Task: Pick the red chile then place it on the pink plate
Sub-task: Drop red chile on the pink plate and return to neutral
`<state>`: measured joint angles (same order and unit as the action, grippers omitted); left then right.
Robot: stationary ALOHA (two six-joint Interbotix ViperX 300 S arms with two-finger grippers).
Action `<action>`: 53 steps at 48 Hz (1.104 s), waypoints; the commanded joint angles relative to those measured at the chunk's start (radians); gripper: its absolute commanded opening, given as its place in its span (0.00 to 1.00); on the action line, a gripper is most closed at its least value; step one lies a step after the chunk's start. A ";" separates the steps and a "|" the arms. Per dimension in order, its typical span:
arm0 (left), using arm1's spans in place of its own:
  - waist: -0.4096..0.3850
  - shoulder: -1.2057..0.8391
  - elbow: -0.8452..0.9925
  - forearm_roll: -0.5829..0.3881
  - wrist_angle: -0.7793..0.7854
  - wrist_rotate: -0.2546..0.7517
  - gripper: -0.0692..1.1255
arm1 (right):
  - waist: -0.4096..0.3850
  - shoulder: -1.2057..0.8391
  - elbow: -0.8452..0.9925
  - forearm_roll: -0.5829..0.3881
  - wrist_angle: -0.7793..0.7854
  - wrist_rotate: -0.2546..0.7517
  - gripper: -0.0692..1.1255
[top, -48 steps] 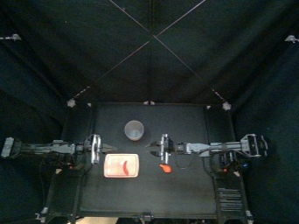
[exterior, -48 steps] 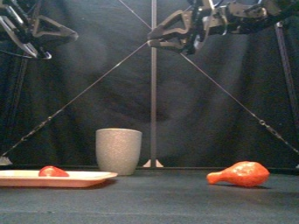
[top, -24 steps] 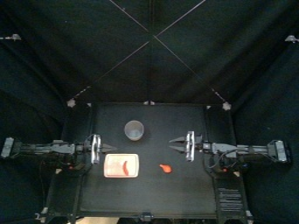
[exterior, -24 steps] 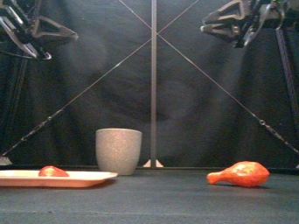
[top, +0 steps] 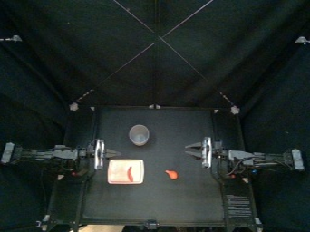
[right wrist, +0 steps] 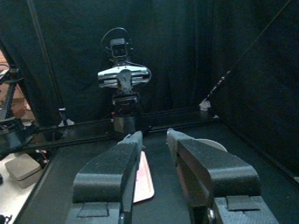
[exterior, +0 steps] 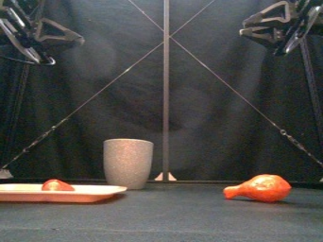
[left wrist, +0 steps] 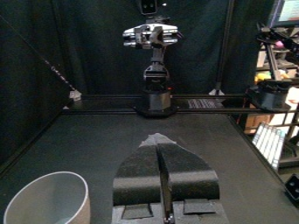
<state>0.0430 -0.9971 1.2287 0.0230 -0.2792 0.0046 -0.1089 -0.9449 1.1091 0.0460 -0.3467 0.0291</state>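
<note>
A small red toy (exterior: pixel 57 185), seemingly the chile, lies on the flat pink plate (exterior: pixel 89 193) at the table's left; from above the plate (top: pixel 114 178) shows it as a red spot (top: pixel 127 168). An orange-red toy shaped like a drumstick (exterior: pixel 259 188) lies on the table right of the middle (top: pixel 173 172). High at the right my right gripper (top: pixel 194 151) hangs open and holds nothing (right wrist: pixel 153 138). My left gripper (top: pixel 101 154) rests shut and empty above the plate's left side (left wrist: pixel 159 144).
A tall grey speckled cup (exterior: pixel 127 163) stands behind the plate near the table's middle (top: pixel 140 135), also in the left wrist view (left wrist: pixel 47 199). Both grippers sit well above the toys (exterior: pixel 280 24).
My right arm has drawn back to the right, away from the table's middle, with its gripper empty. The toys, the plate, the cup and the left arm have not moved.
</note>
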 commanded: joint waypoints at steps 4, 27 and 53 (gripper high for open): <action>0.003 0.003 -0.012 0.000 -0.003 0.000 0.06 | 0.002 0.008 0.002 0.003 -0.008 0.000 0.66; 0.005 0.003 -0.011 0.002 -0.003 0.000 0.06 | 0.006 0.009 0.021 0.006 -0.006 0.002 0.66; 0.028 0.003 0.002 0.003 -0.003 0.002 0.06 | 0.008 0.018 0.060 0.023 -0.008 0.000 0.66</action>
<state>0.0629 -0.9971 1.2425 0.0245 -0.2777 0.0046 -0.1028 -0.9388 1.1781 0.0660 -0.3467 0.0307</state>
